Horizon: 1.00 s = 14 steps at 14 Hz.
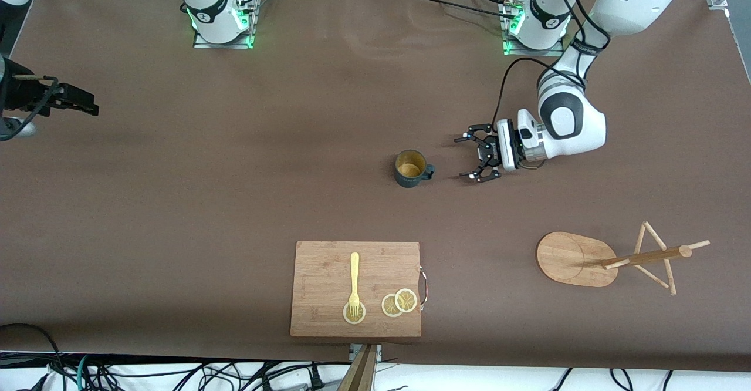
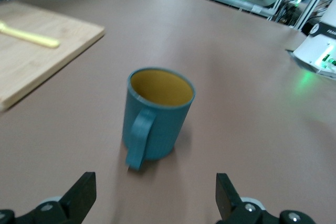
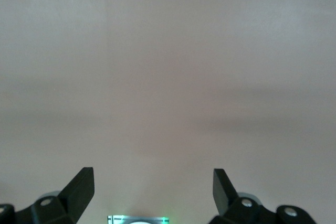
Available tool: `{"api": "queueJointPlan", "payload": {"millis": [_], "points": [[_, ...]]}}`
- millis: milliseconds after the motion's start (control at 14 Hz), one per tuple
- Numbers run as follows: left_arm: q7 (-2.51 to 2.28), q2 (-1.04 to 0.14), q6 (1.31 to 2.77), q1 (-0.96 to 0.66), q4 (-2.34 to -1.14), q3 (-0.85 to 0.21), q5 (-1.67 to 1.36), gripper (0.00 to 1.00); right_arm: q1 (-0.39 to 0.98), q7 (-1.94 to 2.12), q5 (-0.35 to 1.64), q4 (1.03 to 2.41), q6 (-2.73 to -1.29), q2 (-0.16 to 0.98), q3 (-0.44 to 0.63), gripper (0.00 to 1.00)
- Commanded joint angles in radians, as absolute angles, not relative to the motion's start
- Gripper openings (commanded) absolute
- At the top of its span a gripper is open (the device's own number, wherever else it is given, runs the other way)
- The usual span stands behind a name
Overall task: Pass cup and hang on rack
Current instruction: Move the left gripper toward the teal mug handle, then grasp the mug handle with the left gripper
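Observation:
The dark teal cup [image 1: 410, 168] stands upright near the table's middle, its yellowish inside showing and its handle toward the left arm's end. My left gripper [image 1: 462, 157] is open and low, just beside the cup on the handle side, not touching it. In the left wrist view the cup [image 2: 157, 116] stands ahead of the open left gripper [image 2: 155, 195], handle toward it. The wooden rack [image 1: 572, 259] rests nearer the front camera, toward the left arm's end. My right gripper [image 1: 88, 106] is moving, open and empty, at the right arm's end of the table; the right wrist view shows it [image 3: 152, 187] over bare table.
A wooden cutting board [image 1: 328, 273] lies near the front edge, nearer the front camera than the cup, with a yellow fork [image 1: 354, 282] and lemon slices [image 1: 399, 303] on it. The board's corner [image 2: 31, 61] shows in the left wrist view.

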<state>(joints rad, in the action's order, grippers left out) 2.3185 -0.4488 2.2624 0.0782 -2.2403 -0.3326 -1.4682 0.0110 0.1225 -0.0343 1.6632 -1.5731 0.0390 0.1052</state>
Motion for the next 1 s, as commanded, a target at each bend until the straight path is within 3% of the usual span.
{"api": "queueJointPlan", "payload": {"millis": [0, 498, 926], "points": [[2.477, -0.517, 2.232, 0.089, -2.21, -0.359, -1.563, 1.0, -0.002, 0.121, -0.047, 1.533, -1.566, 0.13, 0.091, 1.0], [2.644, -0.656, 2.207, 0.06, -2.126, -0.362, -1.629, 1.0, -0.002, 0.133, -0.09, 1.523, -1.572, 0.106, 0.084, 1.0], [2.645, -0.696, 2.218, 0.046, -2.031, -0.36, -1.621, 1.0, 0.002, 0.123, -0.081, 1.523, -1.546, 0.086, 0.08, 1.0]]}}
